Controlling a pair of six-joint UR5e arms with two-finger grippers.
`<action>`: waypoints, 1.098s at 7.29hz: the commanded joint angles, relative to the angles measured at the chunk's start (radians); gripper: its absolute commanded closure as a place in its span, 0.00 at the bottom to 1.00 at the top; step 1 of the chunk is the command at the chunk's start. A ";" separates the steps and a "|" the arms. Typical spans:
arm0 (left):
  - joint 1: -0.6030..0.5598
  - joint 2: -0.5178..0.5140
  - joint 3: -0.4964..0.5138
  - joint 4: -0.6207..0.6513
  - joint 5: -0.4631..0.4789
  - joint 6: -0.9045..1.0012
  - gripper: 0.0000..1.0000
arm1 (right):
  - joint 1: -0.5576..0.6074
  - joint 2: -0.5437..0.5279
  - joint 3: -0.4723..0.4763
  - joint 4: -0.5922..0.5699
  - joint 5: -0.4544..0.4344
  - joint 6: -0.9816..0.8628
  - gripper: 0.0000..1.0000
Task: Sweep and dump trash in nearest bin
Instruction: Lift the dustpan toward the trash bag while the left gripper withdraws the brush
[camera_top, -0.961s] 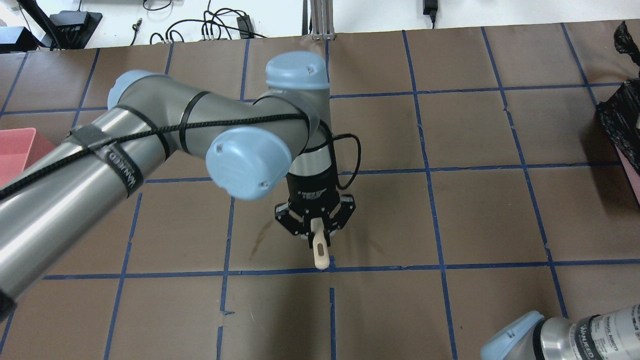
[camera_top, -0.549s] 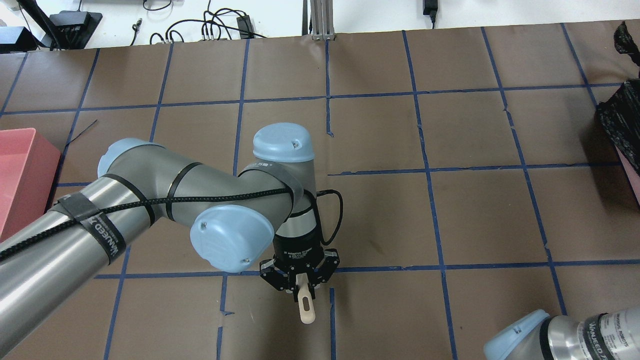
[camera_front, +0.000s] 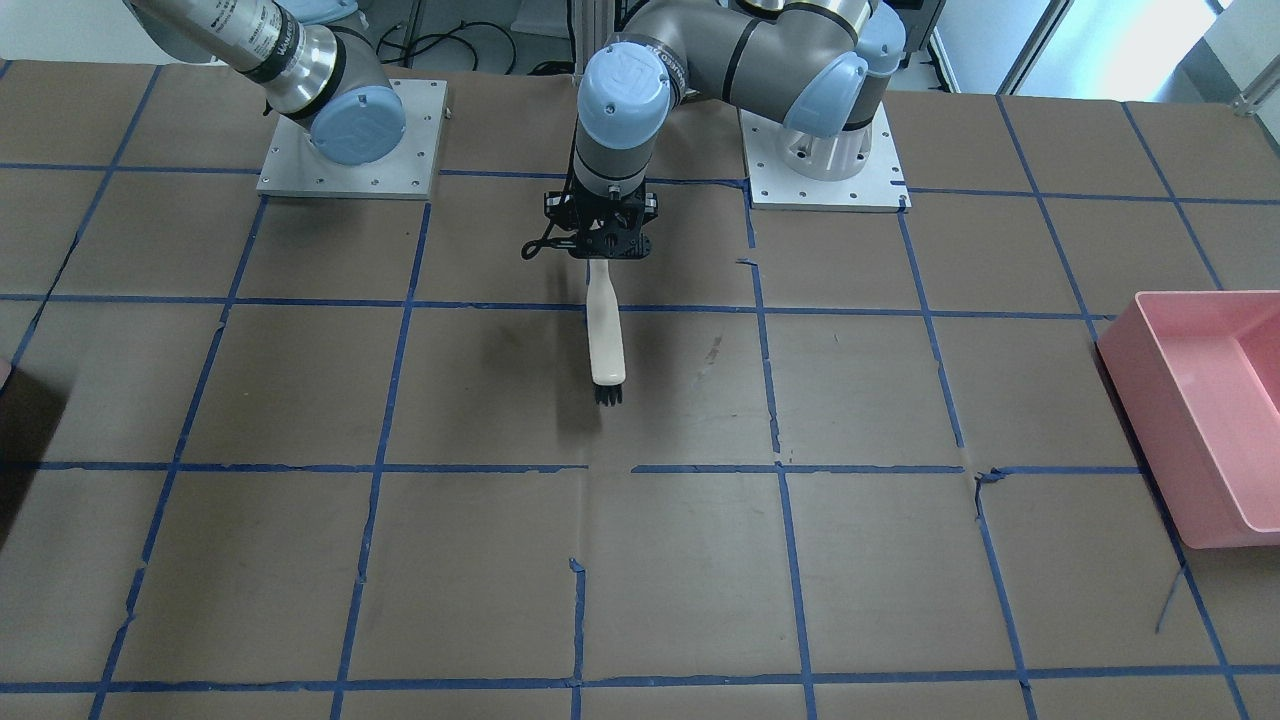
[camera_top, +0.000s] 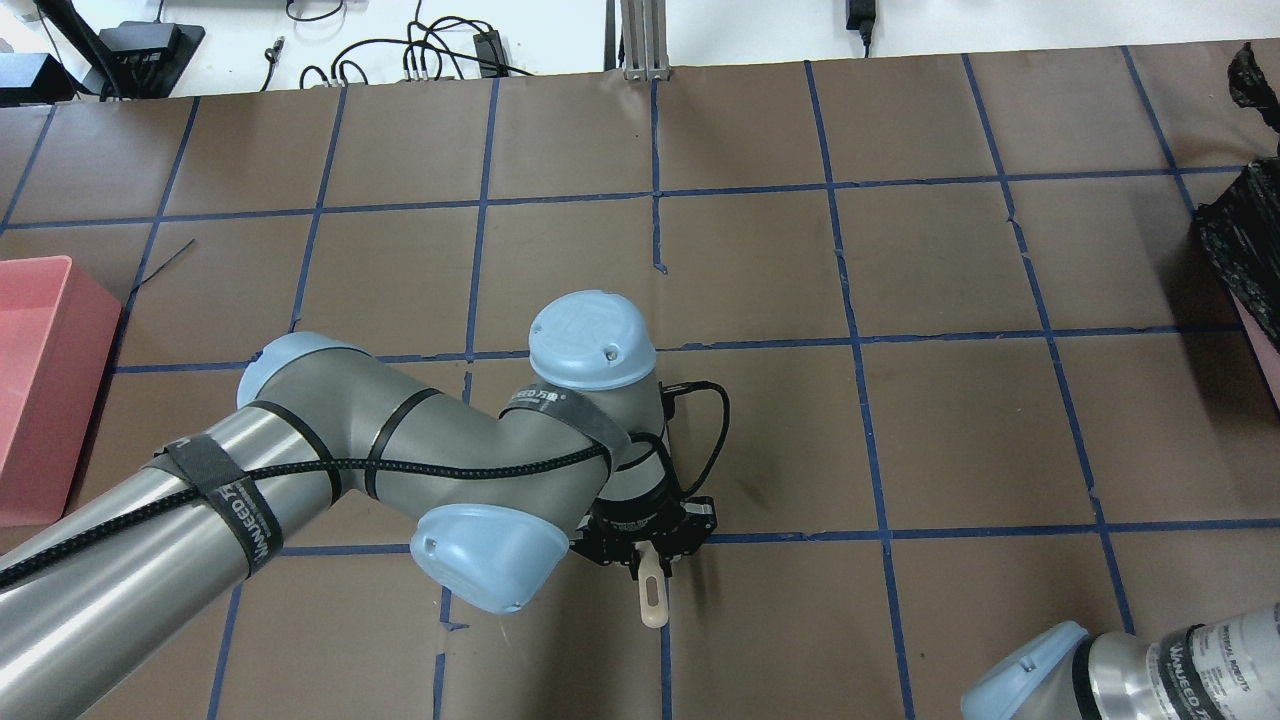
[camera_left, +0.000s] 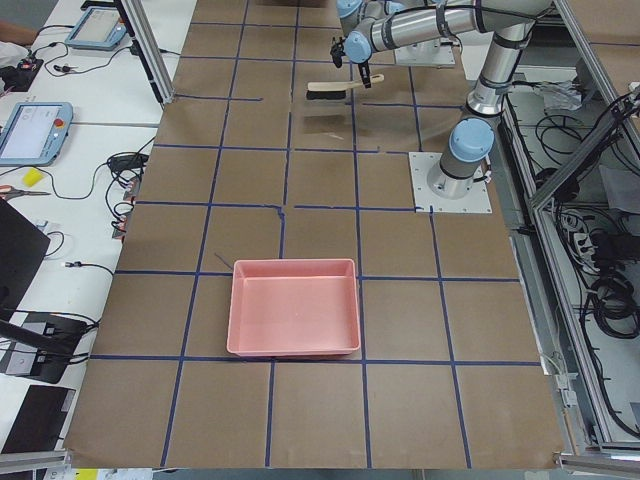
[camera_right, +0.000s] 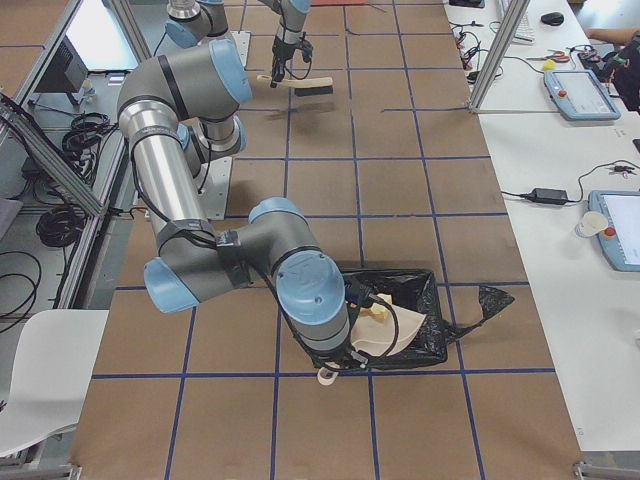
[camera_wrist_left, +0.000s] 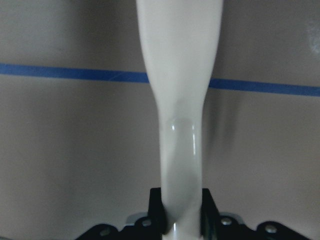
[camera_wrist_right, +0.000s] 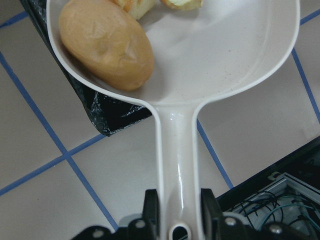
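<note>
Status: sweeping looks finished, dumping not yet done.

- The white plastic dustpan (camera_wrist_right: 225, 50) carries the trash. The tan-brown rounded lump (camera_wrist_right: 106, 44) lies at 10 o'clock in the pan. The pale yellow-green chunks (camera_wrist_right: 131, 6) lie at 12 o'clock, cut off by the frame edge.
- The right end effector (camera_wrist_right: 179, 212) is clamped on the pan's handle.
- The right-side view puts the pan over the black-bag-lined bin (camera_right: 425, 335). The scraps sit in the pan, so I judge that the tip-out is what remains.
- The left end effector (camera_front: 600, 243) is clamped on the cream-handled brush with black bristles (camera_front: 606, 340). The brush is held over mid-worktop with the bristles toward 6 o'clock in the front view (the shadow below suggests it is lifted clear).

View notes:
- The front view shows no scraps on the brown-paper worktop with blue tape grid (camera_front: 300, 550). The pink plastic tub (camera_front: 1210, 400) sits at 3 o'clock. This view misses the pan and the right end effector entirely.
- Only the right wrist view shows the pan's contents up close.
- In the overhead view the arm hides the bristles, so only the handle's end shows.
- The left wrist view confirms the grip, with the fingers pressed on both sides of the handle.
</note>
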 joint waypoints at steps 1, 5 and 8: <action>-0.005 0.009 -0.068 0.071 -0.002 0.119 1.00 | 0.084 0.039 0.003 -0.088 -0.142 0.001 1.00; -0.004 -0.011 -0.113 0.094 -0.020 0.115 0.99 | 0.203 0.048 0.002 -0.116 -0.290 0.003 1.00; -0.005 -0.008 -0.102 0.065 -0.026 0.050 0.99 | 0.223 0.044 0.008 -0.109 -0.351 0.006 1.00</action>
